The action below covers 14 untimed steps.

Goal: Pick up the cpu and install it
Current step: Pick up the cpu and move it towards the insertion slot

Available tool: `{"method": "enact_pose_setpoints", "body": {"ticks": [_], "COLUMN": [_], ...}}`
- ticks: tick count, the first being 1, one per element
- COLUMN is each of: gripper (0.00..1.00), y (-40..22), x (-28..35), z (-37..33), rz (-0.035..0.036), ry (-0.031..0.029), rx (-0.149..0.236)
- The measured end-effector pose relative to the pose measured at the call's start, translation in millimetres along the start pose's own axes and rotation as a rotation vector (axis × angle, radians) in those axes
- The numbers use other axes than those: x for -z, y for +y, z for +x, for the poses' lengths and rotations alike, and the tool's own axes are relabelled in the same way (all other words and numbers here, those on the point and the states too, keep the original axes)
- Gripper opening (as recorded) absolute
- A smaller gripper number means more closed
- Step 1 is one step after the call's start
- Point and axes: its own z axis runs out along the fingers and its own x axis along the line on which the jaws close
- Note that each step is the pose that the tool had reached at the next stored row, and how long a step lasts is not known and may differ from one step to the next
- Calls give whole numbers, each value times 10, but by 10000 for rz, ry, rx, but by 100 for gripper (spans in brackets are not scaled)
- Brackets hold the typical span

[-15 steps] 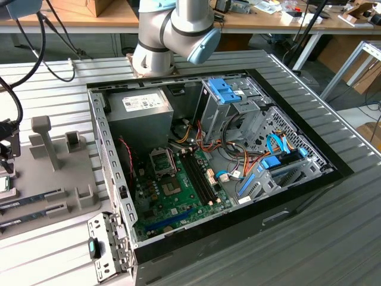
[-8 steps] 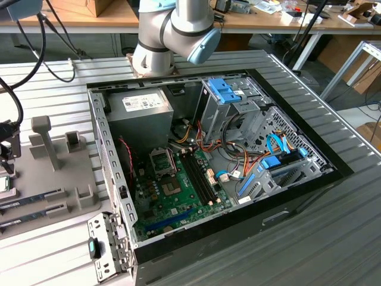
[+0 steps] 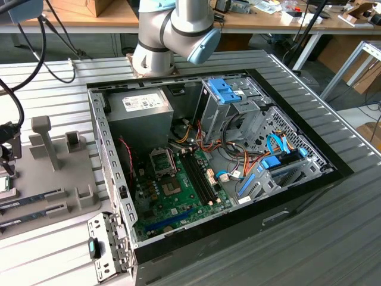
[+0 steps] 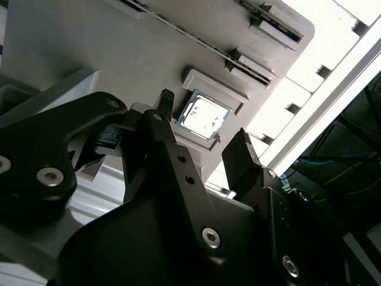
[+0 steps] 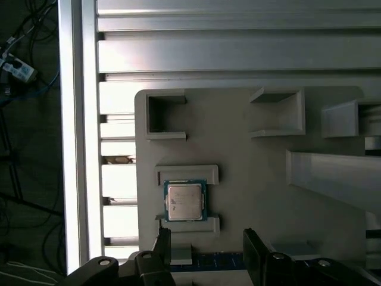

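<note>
1. Above the grey fixture plate (image 5: 250, 179), the end effector (image 5: 206, 233) is held open, its two black fingers (image 5: 256, 250) spread wide with nothing gripped between them.
2. On that plate, the cpu (image 5: 186, 201) is seen lying flat in a shallow nest, silver top up and green rim showing, flanked by two low brackets.
3. No contact between fingers and chip can be made out in either wrist view; the fingers are poised over the plate on either side of the nest.
4. Beside the plate, on the ribbed desk (image 3: 333, 238), the open computer case (image 3: 208, 167) is shown.
5. The job is judged to be at its start: the chip is neither gripped nor lifted, so pick-up and installation are both left.
</note>
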Motion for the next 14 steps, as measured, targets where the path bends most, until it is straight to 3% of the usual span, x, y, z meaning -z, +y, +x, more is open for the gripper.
{"method": "enact_pose_setpoints", "body": {"ticks": [14], "gripper": [60], "y": [1], "x": [-52], "z": [2], "rz": [0], "ry": [1], "rx": [0]}}
